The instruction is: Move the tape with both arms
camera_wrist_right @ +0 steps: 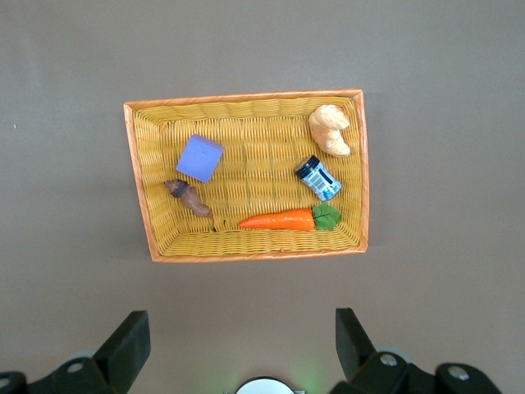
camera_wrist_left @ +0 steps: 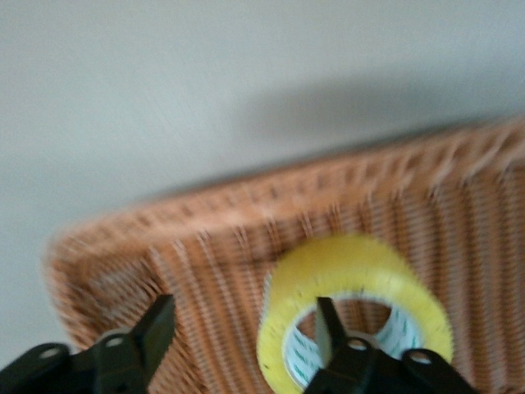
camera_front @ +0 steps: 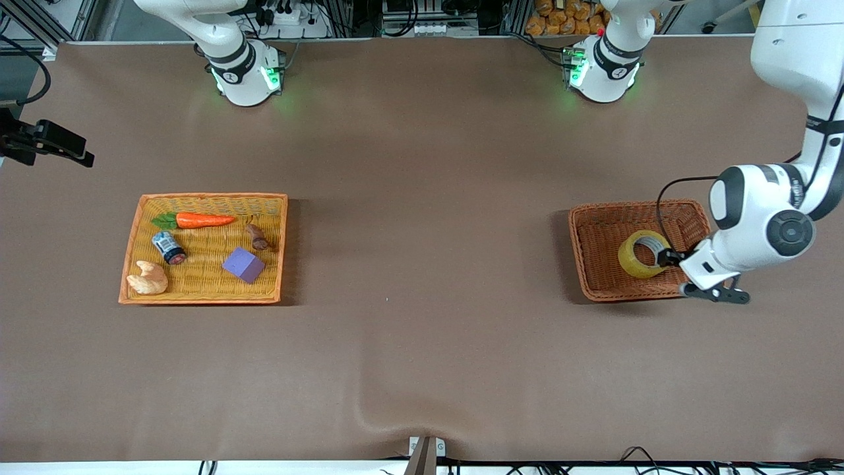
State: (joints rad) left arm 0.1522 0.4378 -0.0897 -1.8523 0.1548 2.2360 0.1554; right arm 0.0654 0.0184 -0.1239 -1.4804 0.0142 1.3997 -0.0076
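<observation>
The left end effector is above the brown basket, released, fingers above the tape. The right end effector waits released, over the table beside the yellow basket.

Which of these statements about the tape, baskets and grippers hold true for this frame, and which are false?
1. The tape sits in the brown basket. True.
2. The left gripper is shut on the tape. False: it is open, with its fingers above the tape.
3. The right gripper hangs open over the table beside the yellow tray. True.
4. The carrot lies in the brown basket. False: it is in the yellow tray.
</observation>
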